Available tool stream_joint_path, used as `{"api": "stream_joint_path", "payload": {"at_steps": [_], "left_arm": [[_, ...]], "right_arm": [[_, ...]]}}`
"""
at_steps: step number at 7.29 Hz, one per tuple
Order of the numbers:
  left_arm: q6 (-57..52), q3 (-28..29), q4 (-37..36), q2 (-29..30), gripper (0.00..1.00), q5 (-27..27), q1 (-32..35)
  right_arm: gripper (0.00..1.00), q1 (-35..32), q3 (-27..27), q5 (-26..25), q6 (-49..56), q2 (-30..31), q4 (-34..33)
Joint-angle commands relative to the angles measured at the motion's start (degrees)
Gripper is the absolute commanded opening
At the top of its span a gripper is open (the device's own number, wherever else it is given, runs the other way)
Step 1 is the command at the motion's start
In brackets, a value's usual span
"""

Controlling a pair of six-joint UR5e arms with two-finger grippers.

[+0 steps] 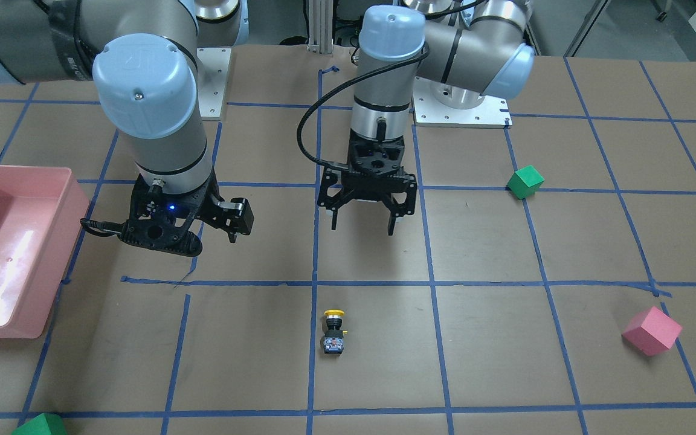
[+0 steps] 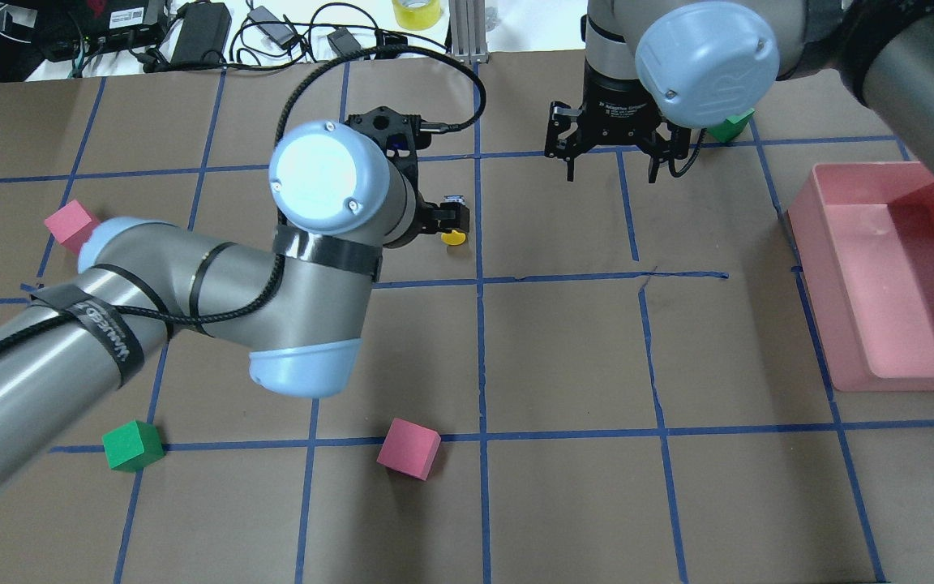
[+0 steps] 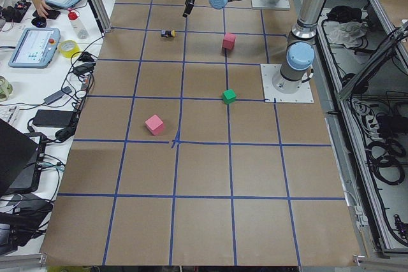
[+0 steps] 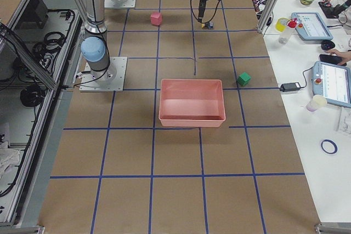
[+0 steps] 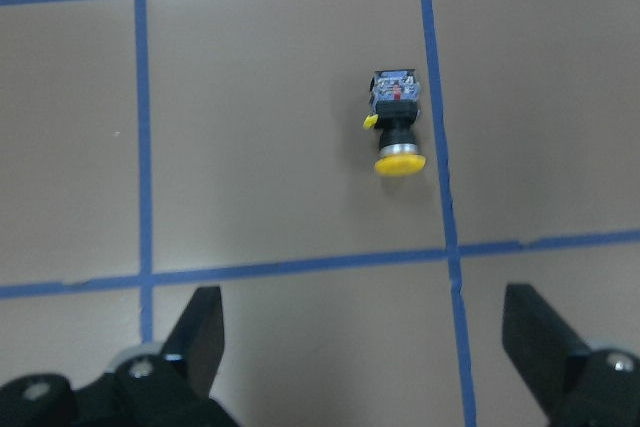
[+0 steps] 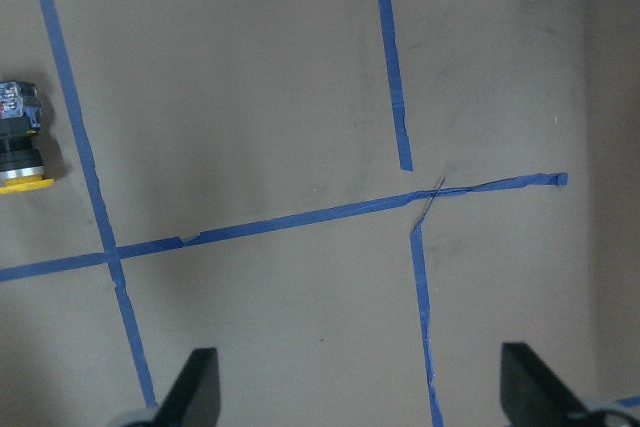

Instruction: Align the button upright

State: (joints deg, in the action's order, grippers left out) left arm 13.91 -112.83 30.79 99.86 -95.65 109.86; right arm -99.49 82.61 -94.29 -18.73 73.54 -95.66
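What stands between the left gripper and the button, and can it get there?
Probably yes. The left gripper hangs open close to the button, which lies on its side on the table. Nothing stands between them.

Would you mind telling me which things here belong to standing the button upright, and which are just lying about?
For the job: button, lying on its side; left end effector, open, near it.

Just lying about: pink cubes; green cubes; pink tray; right end effector, open, off to the side.
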Motion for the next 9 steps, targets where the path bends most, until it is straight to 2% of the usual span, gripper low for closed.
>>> {"api": "stream_joint_path", "payload": {"at_steps": [1, 2, 5, 7, 9], "left_arm": [[-0.54, -5.62, -19.19, 6.55, 1.00, -1.55, 1.49], [-0.72, -6.86, -25.10, 9.10, 1.00, -1.47, 1.49], [-1.34, -5.13, -36.20, 18.67, 0.99, -1.81, 1.41], [-1.25, -0.40, -38.17, 24.31, 0.98, -2.52, 1.41], [-1.34, 1.99, -38.35, 26.52, 0.98, -2.52, 1.32]], "right_arm": [[1.00, 0.09, 0.44, 0.16, 1.57, 0.02, -1.10], [1.00, 0.18, 0.53, 0.07, 4.37, 0.02, -1.72], [1.00, 3.68, -0.08, -0.90, 7.65, 0.28, -2.34], [1.00, 4.04, 0.00, -0.81, 8.35, 0.37, -2.43], [1.00, 4.04, 0.35, -0.90, 8.35, 0.37, -2.52]]}}
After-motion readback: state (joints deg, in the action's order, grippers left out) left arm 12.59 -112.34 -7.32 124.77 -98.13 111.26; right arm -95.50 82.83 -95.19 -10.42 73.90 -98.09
